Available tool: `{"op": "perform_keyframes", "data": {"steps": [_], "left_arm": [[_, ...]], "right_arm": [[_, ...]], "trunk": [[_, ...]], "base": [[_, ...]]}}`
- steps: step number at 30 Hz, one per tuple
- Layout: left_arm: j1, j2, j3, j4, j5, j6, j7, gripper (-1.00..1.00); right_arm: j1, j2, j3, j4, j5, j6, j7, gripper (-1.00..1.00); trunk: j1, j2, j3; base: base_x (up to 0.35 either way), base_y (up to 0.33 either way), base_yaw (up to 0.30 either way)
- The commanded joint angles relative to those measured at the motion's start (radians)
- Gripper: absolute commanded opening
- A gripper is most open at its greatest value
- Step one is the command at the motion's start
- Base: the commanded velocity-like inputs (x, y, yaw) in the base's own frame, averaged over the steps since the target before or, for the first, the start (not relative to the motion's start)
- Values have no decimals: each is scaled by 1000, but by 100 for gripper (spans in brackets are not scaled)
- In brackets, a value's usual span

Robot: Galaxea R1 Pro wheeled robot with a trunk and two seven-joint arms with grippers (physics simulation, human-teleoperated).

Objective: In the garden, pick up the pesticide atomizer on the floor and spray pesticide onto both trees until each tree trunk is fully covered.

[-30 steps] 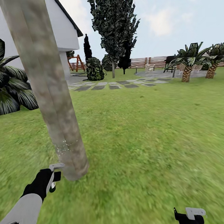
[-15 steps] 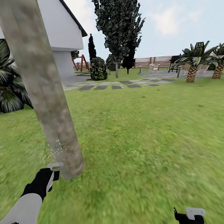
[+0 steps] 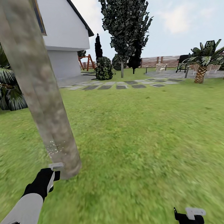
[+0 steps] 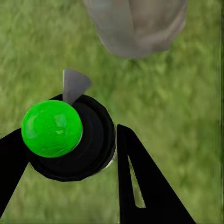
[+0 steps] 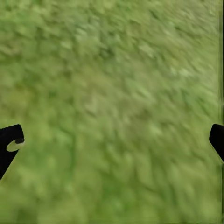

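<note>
A thick mottled beige-grey tree trunk (image 3: 41, 89) rises at the left of the head view, with fine white specks (image 3: 54, 149) low on it. My left gripper (image 3: 50, 178) is shut on the pesticide atomizer (image 3: 55, 167), whose grey nozzle sits just short of the trunk's base. In the left wrist view the atomizer (image 4: 52, 128) is a black round body with a green ball top between my gripper's (image 4: 70, 156) black fingers (image 4: 140, 186), its nozzle aimed at the trunk (image 4: 135, 23). My right gripper (image 3: 191, 216) hangs low at the right, and in its wrist view it (image 5: 112, 140) is open over bare grass.
A white house (image 3: 65, 32) and a broad-leaved plant (image 3: 4, 88) stand behind the trunk. Grey stepping stones (image 3: 123, 84), a dark thin-trunked tree (image 3: 125, 25), a slat fence (image 3: 155, 61) and short palms (image 3: 202, 65) lie far ahead. Lawn (image 3: 149, 133) spreads to the right.
The whole view has swung left, so the house and far trees sit further right in the picture. The trunk's base has drifted left towards the nozzle. Both arms hold their places.
</note>
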Motion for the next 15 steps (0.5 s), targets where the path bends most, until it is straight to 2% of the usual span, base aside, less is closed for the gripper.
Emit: {"op": "perform_keyframes", "data": {"steps": [1,7,10,15], "left_arm": [[-1,-1,3,-2,0,5,1,-100],[-1,-1,6,-2,0,5,6,-100],[-1,-1,7,-2,1,5,6,-100],[-1,-1,8,-2,1,5,6,-100]], "right_arm": [[-1,0,-4,2,11,-3,-7,100],[-1,0,-4,2,11,-3,-7,100],[-1,0,-4,2,11,-3,-7,100],[-1,0,-4,2,11,-3,-7,100]], "trunk": [[0,0,-1],[0,0,-1],[0,0,-1],[0,0,-1]], "base": [[32,-277,0],[4,-276,26],[25,-276,234],[173,-251,274]]}}
